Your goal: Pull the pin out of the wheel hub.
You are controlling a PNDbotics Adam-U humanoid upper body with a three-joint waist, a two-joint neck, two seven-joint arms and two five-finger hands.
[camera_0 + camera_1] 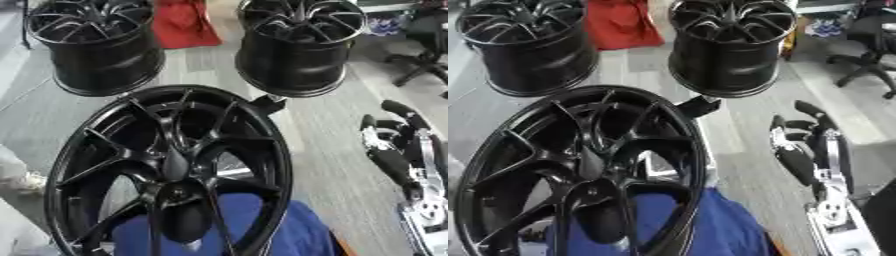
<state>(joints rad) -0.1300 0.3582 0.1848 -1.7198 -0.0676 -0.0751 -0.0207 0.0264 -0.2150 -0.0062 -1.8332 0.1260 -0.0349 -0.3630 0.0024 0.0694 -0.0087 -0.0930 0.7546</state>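
Note:
A large black wheel hub [171, 165] with thin spokes stands tilted in the near middle, its face turned toward me, over a blue cloth [297, 235]. Between the spokes on its right side a short silver piece [233, 173] shows; I cannot tell whether it is the pin. My right hand [796, 161] is at the right edge, to the right of the hub and apart from it, fingers bent and curling to the left, holding nothing. My left hand shows blurred at the left edge.
Two more black wheels stand on the grey floor behind, one far left [96, 47] and one far right [297, 47], with a red cloth [182, 22] between them. A black block [268, 103] sticks out behind the hub's upper right rim. An office chair base [424, 62] is far right.

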